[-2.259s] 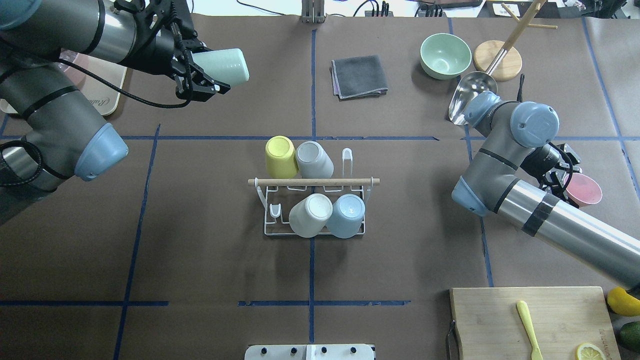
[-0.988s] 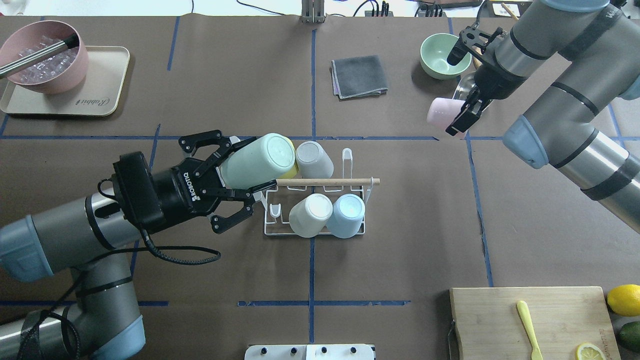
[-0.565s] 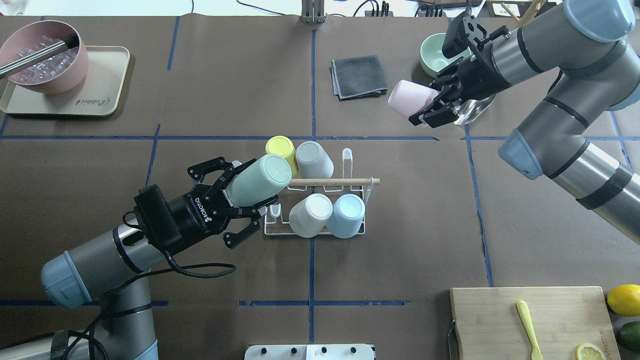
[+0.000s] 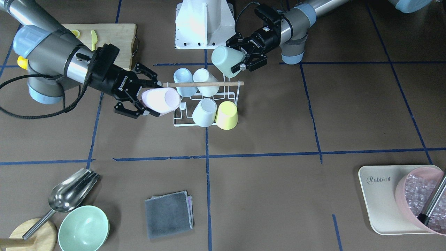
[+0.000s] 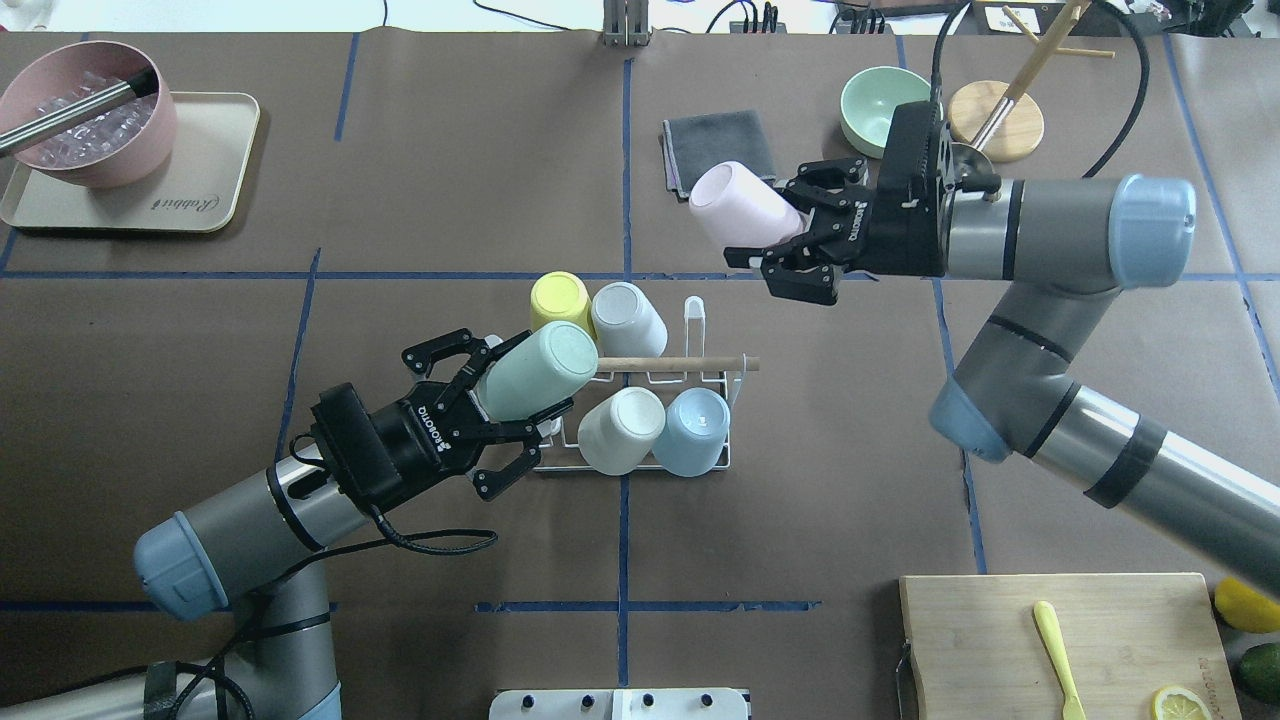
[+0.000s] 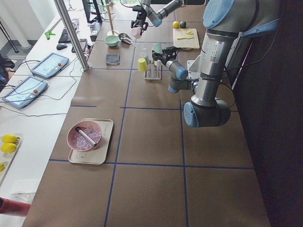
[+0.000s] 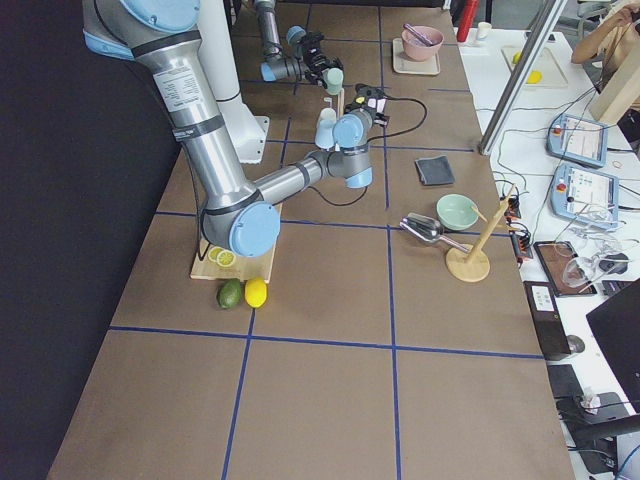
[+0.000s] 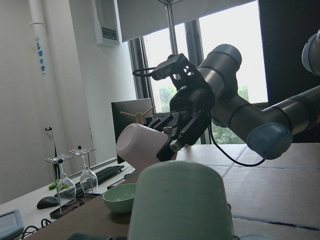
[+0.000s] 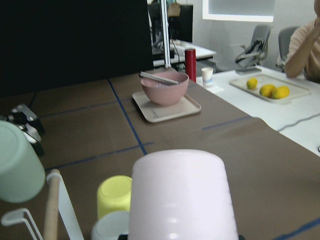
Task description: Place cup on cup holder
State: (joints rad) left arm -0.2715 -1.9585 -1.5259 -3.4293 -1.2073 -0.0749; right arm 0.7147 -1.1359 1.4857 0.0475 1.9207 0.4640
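The cup holder [image 5: 693, 310], a white wire rack with a wooden rod [image 5: 680, 364], stands mid-table. It holds a yellow cup [image 5: 560, 300], a grey cup [image 5: 627, 318], a white cup [image 5: 620, 428] and a blue cup [image 5: 695, 430], all upside down. My left gripper [image 5: 530, 380] is shut on a mint green cup [image 5: 540, 368], tilted over the rack's near left corner. My right gripper [image 5: 770, 225] is shut on a pale pink cup [image 5: 740, 208], held in the air beyond the rack's far right corner. In the front view the pink cup [image 4: 162, 100] is beside the rack's end.
A grey cloth [image 5: 720, 150], a green bowl [image 5: 890, 105] and a wooden stand [image 5: 995, 120] lie at the far right. A pink bowl of ice [image 5: 85, 115] on a tray [image 5: 200, 200] is far left. A cutting board [image 5: 1060, 640] sits near right.
My left gripper has carried the green cup nearer and lower, over the rack's near left corner. My right gripper has swung the pink cup left, toward the rack.
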